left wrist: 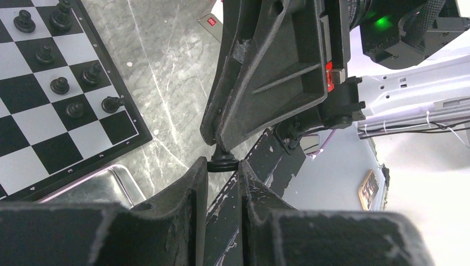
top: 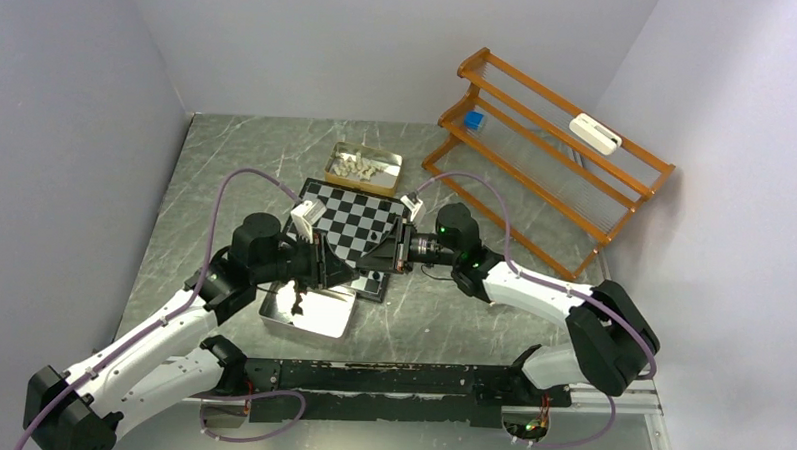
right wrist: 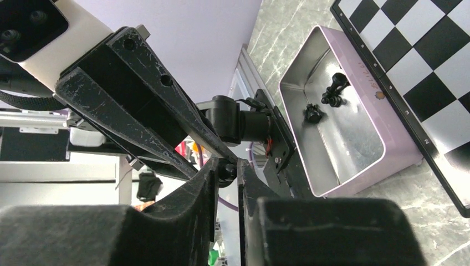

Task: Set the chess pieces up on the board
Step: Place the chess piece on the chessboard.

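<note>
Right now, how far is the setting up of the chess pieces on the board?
Done: black pieces stand at one chessboard corner. In hand: one black piece pinched by left gripper and right gripper. Left: loose black pieces in the silver tray, cream pieces in the far tray.

Grey marbled table point(top: 237, 149), pale walls point(top: 381, 44) on three sides. Far right corner: orange wooden rack point(top: 549, 155), set at an angle, with tiered shelves of thin rods. Small blue block point(top: 473, 119) on its left end; white oblong device point(top: 594, 133) on the top tier. Shallow gold tin point(top: 389, 163) near the back. Silver tray point(top: 326, 321) toward the near left. Scuffed black rail point(top: 399, 377) along the near edge.
</note>
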